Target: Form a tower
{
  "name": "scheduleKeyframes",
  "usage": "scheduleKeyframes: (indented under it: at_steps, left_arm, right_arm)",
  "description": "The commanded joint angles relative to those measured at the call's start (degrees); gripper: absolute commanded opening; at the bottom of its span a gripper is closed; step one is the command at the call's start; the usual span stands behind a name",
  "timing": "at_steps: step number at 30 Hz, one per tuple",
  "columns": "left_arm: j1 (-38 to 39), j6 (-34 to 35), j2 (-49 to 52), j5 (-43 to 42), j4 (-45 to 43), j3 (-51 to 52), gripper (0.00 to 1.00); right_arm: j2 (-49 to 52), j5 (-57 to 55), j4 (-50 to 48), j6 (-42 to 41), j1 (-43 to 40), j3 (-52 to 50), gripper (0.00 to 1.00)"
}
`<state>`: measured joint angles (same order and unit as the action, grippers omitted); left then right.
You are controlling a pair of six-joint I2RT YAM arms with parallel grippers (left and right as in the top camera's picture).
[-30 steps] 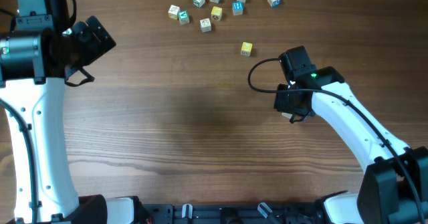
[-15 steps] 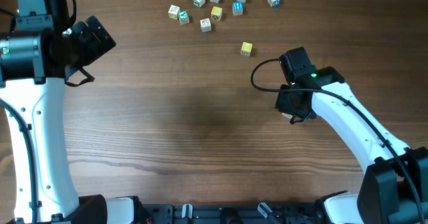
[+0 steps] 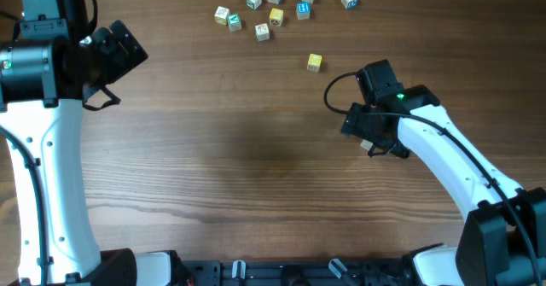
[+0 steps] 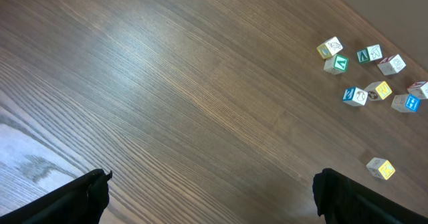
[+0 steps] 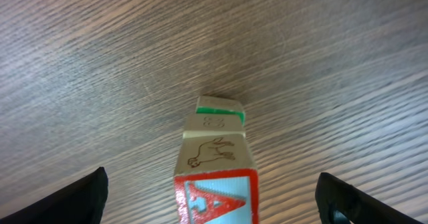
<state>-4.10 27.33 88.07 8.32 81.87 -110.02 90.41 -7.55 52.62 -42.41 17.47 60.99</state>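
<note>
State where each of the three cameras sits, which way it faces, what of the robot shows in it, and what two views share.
Overhead: fixed above, looking straight down on the table; both arms, left tool, right tool.
Left wrist: high, tilted across the table toward the loose cubes and yellow cube; its open fingers frame the bottom.
Right wrist: low, looking down the tower; open fingers flank it.
Shared: overhead and left wrist both show the loose cubes and yellow cube.
</note>
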Motion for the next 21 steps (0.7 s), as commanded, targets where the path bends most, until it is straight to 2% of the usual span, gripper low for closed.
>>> scheduleKeyframes:
  at_steps: [1,5,8,12,15,21]
  left_arm:
    - [-0.26,0.13,-0.11,0.55,-0.13,0.31,1.0]
    - [-0.26,0.13,-0.11,0.52,-0.13,0.31,1.0]
    - [-0.26,0.13,-0.11,0.52,-0.13,0.31,1.0]
    - [-0.26,0.13,-0.11,0.52,-0.13,0.31,1.0]
    - [-0.26,0.13,-0.11,0.55,-0.13,0.31,1.0]
    - [-0.26,0.13,-0.11,0.52,-0.13,0.31,1.0]
  right_arm:
    - [-0.83,5.97,-2.25,-6.14,0.02,0.15,1.0]
    - [-0.79,6.8,-2.38,-5.25,0.02,0.15,1.0]
    - [-0.5,6.8,-0.44,-8.76,-0.83,0.15,1.0]
    - [2.91,7.23,-0.35,-8.55,-2.95,0.15,1.0]
    - [8.09,11.15,-4.09,-5.64,-3.58,0.17,1.0]
    - [8.81,9.55,-5.73,-7.3,-3.87,0.17,0.99]
